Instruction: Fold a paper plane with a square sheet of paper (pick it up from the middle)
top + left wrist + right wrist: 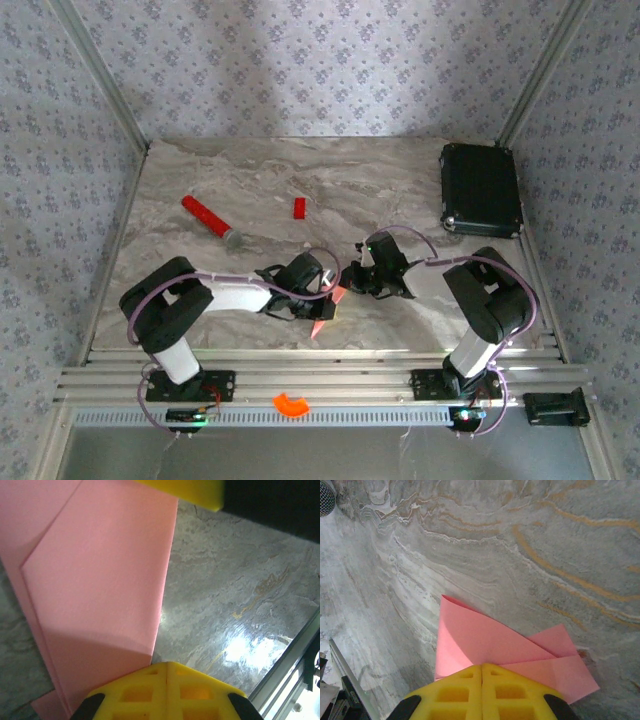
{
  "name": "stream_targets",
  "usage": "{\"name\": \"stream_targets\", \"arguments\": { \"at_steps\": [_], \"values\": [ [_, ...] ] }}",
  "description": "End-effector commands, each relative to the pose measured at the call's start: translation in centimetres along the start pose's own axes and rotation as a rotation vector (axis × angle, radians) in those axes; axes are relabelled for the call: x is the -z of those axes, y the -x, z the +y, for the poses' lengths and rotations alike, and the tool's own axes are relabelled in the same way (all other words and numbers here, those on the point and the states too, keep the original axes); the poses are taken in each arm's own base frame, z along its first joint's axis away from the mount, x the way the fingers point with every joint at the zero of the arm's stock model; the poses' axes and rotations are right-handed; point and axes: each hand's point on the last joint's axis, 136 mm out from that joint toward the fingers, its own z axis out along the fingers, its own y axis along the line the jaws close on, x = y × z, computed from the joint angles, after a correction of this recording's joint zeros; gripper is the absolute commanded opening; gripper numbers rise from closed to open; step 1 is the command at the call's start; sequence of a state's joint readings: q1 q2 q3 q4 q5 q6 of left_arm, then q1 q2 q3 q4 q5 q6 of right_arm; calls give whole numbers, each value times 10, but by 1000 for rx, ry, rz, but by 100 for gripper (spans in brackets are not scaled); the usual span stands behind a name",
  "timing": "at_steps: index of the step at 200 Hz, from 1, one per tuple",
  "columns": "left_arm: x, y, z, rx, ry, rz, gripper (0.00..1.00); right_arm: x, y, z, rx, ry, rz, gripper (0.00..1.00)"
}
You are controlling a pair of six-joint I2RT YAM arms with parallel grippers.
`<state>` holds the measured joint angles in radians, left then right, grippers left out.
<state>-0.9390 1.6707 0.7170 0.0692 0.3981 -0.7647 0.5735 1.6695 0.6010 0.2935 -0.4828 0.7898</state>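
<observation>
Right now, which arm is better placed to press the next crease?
Left, probably: its shut jaws rest at the paper's wide folded body, long edge straight ahead; the right's pinch only a layered end.

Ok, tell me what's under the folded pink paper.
The marbled table shows around the pink paper; anything directly beneath is covered by the sheet itself.
</observation>
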Motion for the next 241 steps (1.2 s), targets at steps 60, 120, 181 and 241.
{"name": "stream_targets", "arguments": {
  "at_steps": [60, 120, 181, 241],
  "values": [
    [12, -20, 9, 8, 60, 51, 3, -6, -29, -46, -70, -166, 72, 7],
    [23, -15, 1, -10, 51, 19, 2, -5, -30, -47, -73, -167, 72, 7],
    [31, -7, -4, -18, 48, -23, 1, 2, -18, -26, -43, -110, 36, 9],
    [34, -4, -5, -14, 45, -41, 1, 31, -1, 8, 18, -58, -45, 12]
  ]
}}
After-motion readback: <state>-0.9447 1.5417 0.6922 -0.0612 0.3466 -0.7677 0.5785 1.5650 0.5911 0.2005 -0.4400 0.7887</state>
